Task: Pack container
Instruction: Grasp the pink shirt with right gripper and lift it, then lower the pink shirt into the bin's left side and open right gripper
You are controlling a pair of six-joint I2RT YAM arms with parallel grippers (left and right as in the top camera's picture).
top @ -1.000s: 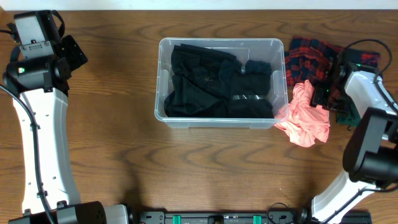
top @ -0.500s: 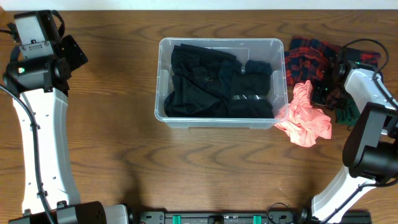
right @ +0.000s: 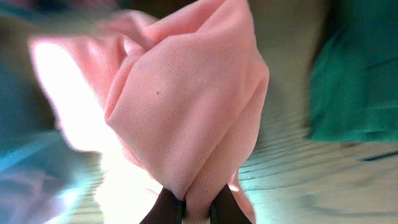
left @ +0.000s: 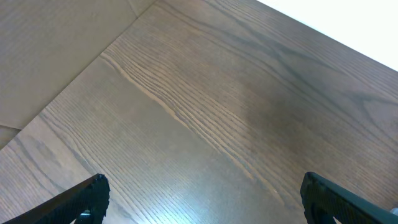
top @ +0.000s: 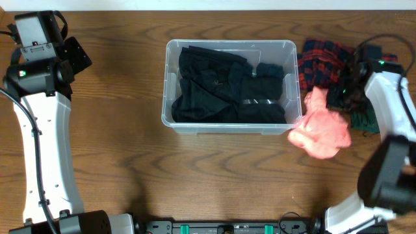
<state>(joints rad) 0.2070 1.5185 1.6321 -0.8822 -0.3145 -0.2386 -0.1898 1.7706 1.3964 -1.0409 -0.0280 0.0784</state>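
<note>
Right wrist view: a pink cloth (right: 186,106) is pinched tight by the right gripper (right: 196,210). The left gripper (left: 204,198) is held wide apart over the table (left: 186,93). The container (top: 168,84), filled with black clothing (top: 221,88), is seen mid-table.

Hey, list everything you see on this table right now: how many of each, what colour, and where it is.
container: one, clear, middle of the table.
black clothes: a pile, number unclear, black, inside the container.
pink garment: one, pink, just right of the container's near corner.
plaid cloth: one, red and dark check, right of the container, toward the back.
green cloth: one, green, far right, partly under the right arm.
table: one, brown wood.
left gripper: one, black fingers, open over bare wood at the left.
right gripper: one, black fingers, shut on the pink garment.
</note>
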